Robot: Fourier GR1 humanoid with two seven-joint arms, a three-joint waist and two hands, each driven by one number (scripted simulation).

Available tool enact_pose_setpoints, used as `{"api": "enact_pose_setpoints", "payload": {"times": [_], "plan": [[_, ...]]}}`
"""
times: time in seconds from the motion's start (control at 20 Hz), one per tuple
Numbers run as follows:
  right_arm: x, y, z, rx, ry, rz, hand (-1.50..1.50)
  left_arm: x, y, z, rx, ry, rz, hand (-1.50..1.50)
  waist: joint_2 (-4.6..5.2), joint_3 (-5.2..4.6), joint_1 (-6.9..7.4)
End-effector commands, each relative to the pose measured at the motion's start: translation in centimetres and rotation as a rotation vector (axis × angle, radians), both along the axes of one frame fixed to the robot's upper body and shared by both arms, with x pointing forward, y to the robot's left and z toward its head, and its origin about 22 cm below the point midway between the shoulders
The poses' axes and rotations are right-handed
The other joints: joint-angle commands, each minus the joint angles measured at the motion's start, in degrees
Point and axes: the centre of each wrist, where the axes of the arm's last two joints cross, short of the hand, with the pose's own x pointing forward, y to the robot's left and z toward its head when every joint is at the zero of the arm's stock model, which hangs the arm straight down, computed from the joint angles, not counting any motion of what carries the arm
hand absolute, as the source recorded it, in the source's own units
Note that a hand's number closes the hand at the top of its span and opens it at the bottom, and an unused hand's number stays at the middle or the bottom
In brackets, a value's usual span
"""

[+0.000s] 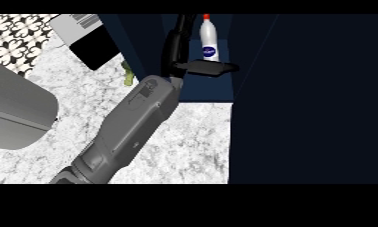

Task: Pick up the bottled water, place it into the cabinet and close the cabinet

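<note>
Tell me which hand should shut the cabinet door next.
Left, probably. The left hand is already reaching into the cabinet, at the foot of the bottled water standing inside, and the open door hangs just to that hand's right. The right hand does not show.

Bottled water (210,40) upright in cabinet (214,93)

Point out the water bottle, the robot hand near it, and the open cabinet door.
Water bottle (210,46), head view, on its white body by the blue label.
Left robot hand (209,67), head view, on the black fingers beneath the bottle.
Cabinet door (310,101), head view, on its dark inner face.
</note>
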Motion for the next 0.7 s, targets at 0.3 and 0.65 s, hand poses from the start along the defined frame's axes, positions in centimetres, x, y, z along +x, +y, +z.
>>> {"api": "enact_pose_setpoints", "payload": {"times": [0.3, 0.65], "plan": [[-1.0, 1.3, 3.9, -0.035, -0.050, 0.001, -1.50, -6.9, 0.2, -0.3, -0.075, 0.001, -0.082, -1.50, -0.08, 0.01, 0.49], [0.4, 1.4, 3.4, -0.045, -0.009, 0.077, -1.50, -13.6, 3.5, -2.2, -0.116, 0.039, -0.096, -1.50, 0.12, 0.00, 1.18]]}}
